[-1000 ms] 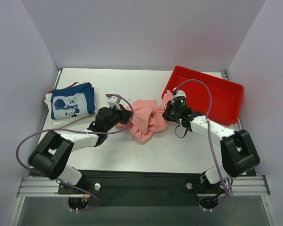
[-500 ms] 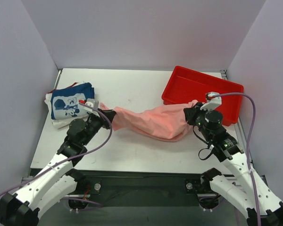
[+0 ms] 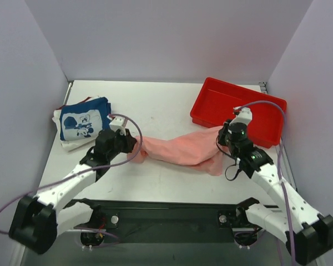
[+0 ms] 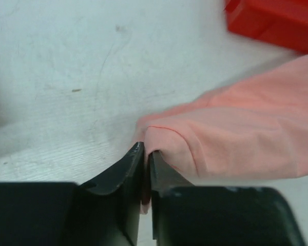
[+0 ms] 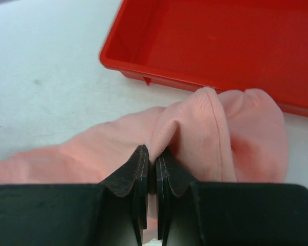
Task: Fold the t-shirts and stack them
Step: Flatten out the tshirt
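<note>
1. The salmon-pink t-shirt spans the middle of the white table as a loose, rumpled band, with one arm at each end.
2. The left tool grips the shirt's left end. In the left wrist view its jaws stand almost together, with a rolled edge of pink cloth pinched between them.
3. The right tool has its jaws pressed tight on a fold at the shirt's right end. More cloth bunches beside that fold and below it.
4. The red tray sits at the table's far right. Its near wall is just beside the bunched pink cloth.
5. At the far left, well apart from the pink shirt, a folded navy t-shirt with a white mouse print lies on top of white cloth.
</note>
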{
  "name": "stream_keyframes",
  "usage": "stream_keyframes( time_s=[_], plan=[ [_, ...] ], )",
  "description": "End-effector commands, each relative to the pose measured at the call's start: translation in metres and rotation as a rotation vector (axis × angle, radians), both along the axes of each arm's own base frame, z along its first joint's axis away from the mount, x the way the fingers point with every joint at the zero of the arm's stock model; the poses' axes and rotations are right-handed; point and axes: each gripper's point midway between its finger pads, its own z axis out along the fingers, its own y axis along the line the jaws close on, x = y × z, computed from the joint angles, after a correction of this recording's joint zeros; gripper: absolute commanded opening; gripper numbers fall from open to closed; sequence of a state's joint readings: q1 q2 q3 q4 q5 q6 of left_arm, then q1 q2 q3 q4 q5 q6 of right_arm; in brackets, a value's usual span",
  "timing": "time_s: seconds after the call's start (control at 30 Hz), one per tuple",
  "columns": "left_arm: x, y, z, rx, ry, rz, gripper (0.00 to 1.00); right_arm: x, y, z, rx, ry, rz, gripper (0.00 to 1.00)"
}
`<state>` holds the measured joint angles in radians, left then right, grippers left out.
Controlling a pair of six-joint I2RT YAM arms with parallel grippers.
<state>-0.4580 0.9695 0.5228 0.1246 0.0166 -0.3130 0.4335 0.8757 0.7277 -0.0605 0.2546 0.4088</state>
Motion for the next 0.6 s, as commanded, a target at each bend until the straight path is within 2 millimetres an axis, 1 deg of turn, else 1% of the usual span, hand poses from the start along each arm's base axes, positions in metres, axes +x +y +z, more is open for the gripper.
stream_keyframes(
  time_s=[0.0,0.03,0.07,0.1,0.13,0.17,0.2,0.23,0.3,0.33,0.37,0.4,0.43,0.47,0.53,0.57],
  plan=[
    [0.039,-0.003,-0.019,0.040,0.032,0.022,0.33,0.025,-0.023,0.008,-0.067,-0.025,-0.133,0.00],
    [0.047,-0.001,-0.026,0.062,0.038,0.032,0.46,0.030,-0.024,0.008,-0.073,-0.018,-0.140,0.00],
    [0.052,-0.002,-0.032,0.073,0.051,0.035,0.54,0.034,-0.024,-0.002,-0.084,0.012,-0.145,0.00],
    [0.055,-0.003,-0.038,0.084,0.065,0.036,0.63,0.035,-0.025,-0.004,-0.088,0.021,-0.146,0.00],
    [0.058,0.001,-0.051,0.106,0.094,0.063,0.72,0.037,-0.024,-0.006,-0.087,0.028,-0.144,0.00],
    [0.057,0.002,-0.057,0.110,0.104,0.072,0.75,0.037,-0.022,-0.013,-0.086,0.046,-0.135,0.00],
    [0.058,0.006,-0.059,0.111,0.101,0.090,0.76,0.037,-0.022,-0.014,-0.087,0.051,-0.134,0.01],
    [0.054,0.016,-0.071,0.124,0.117,0.134,0.76,0.036,-0.022,-0.016,-0.085,0.055,-0.132,0.01],
    [0.053,0.029,-0.073,0.122,0.121,0.206,0.76,0.035,-0.022,-0.017,-0.084,0.056,-0.129,0.02],
    [0.051,0.031,-0.074,0.116,0.120,0.203,0.75,0.035,-0.022,-0.017,-0.083,0.055,-0.126,0.02],
    [0.046,0.032,-0.078,0.111,0.121,0.197,0.72,0.034,-0.022,-0.018,-0.082,0.057,-0.123,0.02],
    [0.043,0.032,-0.076,0.102,0.115,0.196,0.71,0.037,-0.019,-0.014,-0.068,0.035,-0.121,0.03],
    [0.038,0.028,-0.077,0.076,0.124,0.178,0.70,0.037,-0.020,-0.014,-0.066,0.034,-0.121,0.03],
    [0.032,0.027,-0.082,0.066,0.139,0.169,0.69,0.038,-0.019,-0.015,-0.065,0.037,-0.121,0.03],
    [0.023,0.020,-0.083,0.013,0.163,0.155,0.68,0.038,-0.019,-0.017,-0.063,0.043,-0.115,0.03],
    [0.018,0.020,-0.088,0.005,0.181,0.158,0.68,0.039,-0.018,-0.019,-0.065,0.049,-0.115,0.04]
  ],
)
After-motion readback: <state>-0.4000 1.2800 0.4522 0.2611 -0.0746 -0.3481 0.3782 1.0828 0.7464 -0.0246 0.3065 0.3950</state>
